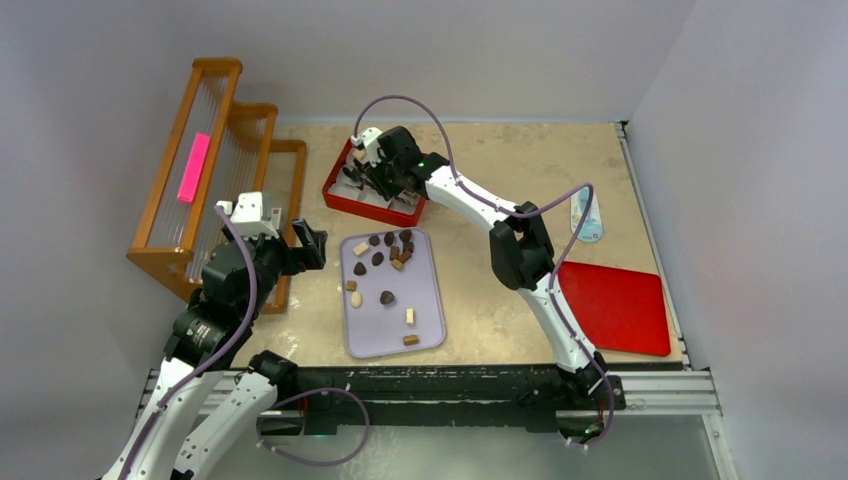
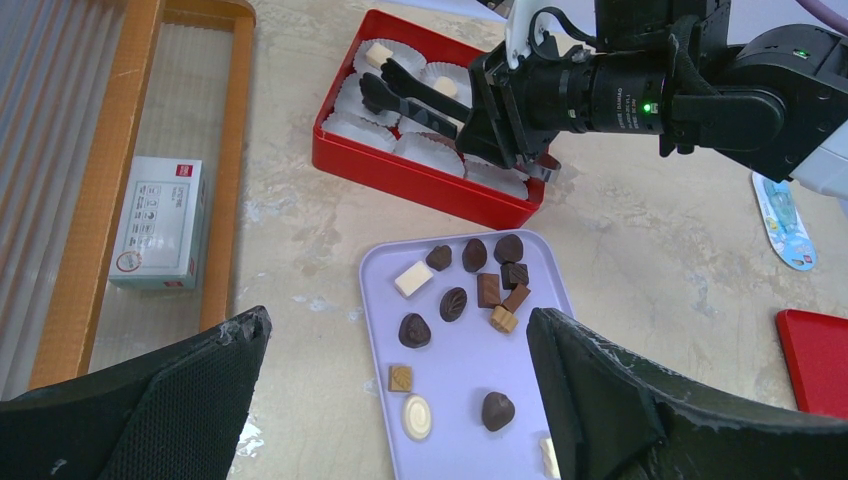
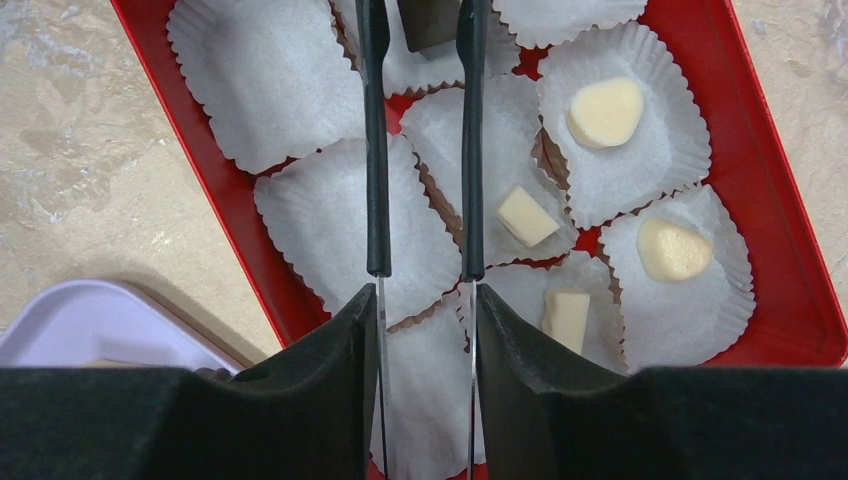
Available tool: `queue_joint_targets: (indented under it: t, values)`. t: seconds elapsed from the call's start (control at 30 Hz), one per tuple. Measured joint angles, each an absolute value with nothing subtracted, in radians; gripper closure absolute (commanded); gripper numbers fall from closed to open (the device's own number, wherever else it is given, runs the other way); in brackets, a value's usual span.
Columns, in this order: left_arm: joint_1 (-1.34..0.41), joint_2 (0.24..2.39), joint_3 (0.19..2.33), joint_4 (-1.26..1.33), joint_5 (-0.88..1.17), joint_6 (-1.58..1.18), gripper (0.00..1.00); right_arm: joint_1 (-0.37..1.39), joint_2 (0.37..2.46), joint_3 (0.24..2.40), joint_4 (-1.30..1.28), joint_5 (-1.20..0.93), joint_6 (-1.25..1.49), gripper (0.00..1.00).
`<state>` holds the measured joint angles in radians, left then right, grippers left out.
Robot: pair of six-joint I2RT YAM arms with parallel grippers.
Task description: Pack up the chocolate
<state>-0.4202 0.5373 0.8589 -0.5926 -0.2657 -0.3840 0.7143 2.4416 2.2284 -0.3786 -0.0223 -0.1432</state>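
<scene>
— Red box [image 3: 790, 250] first. What's in it?
— White cups [image 3: 270, 70]. Four of them hold cream pieces [image 3: 605, 110], all on one side of the tongs [image 3: 372, 150].
— And the right gripper [image 3: 420, 300]?
— Clenched on those black tongs, over the box. A dark piece [image 3: 428, 22] sits between the tong tips. I cannot tell whether it touches the cup beneath.
— Where is the other chocolate [image 2: 453, 303]?
— On the lilac tray [image 2: 455, 370], near the box. It is dark, light brown and cream, mostly bunched at the far end, with a few apart.
— And the left gripper [image 2: 398, 318]?
— Released, fingers wide apart, holding nothing. It hovers by the tray's left side.
</scene>
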Motion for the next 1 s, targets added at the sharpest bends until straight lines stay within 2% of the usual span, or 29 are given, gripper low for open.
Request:
queue_joint_targets:
  t: [0.53,1.0]
  values:
    - [-0.420,0.537,0.859,-0.593,-0.266,-0.384,0.00,0.714,2.418,2.232,-0.379,-0.021,-0.145,0.62]
    - [-0.420,0.542,0.857,-0.593,-0.249,-0.384,0.00,0.714,2.087,2.049,-0.411,-0.017,-0.117,0.63]
